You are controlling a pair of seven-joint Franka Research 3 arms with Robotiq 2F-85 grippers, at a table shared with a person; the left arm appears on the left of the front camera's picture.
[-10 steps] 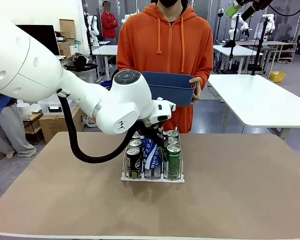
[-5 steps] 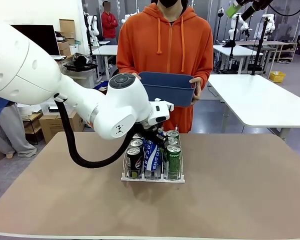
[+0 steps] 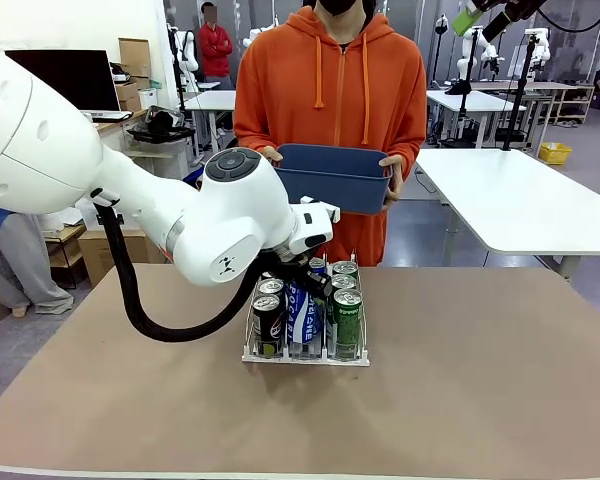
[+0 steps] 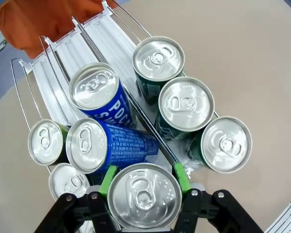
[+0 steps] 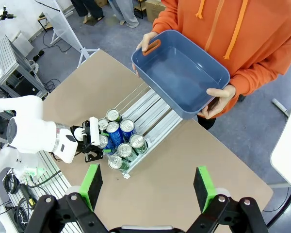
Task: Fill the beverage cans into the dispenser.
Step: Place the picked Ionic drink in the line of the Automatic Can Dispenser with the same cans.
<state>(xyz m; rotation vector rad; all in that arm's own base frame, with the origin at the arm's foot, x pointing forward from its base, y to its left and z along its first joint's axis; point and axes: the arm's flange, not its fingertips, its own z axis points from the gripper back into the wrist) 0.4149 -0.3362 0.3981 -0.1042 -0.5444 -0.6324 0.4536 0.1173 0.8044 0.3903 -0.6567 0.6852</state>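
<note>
- Your left gripper (image 4: 144, 198) grips a can (image 4: 144, 195) over the dispenser (image 3: 305, 355), mid-desk (image 3: 480, 380)
- Your right gripper (image 5: 148, 187) hangs released above
- Person holds a tub (image 3: 335, 175) past the desk's far edge

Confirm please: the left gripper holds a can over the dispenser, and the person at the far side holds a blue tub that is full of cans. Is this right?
One part is wrong: the blue tub is empty, as the right wrist view shows. The rest stands: the left gripper is closed on a can over the dispenser, and the person holds the tub at the far side.
</note>
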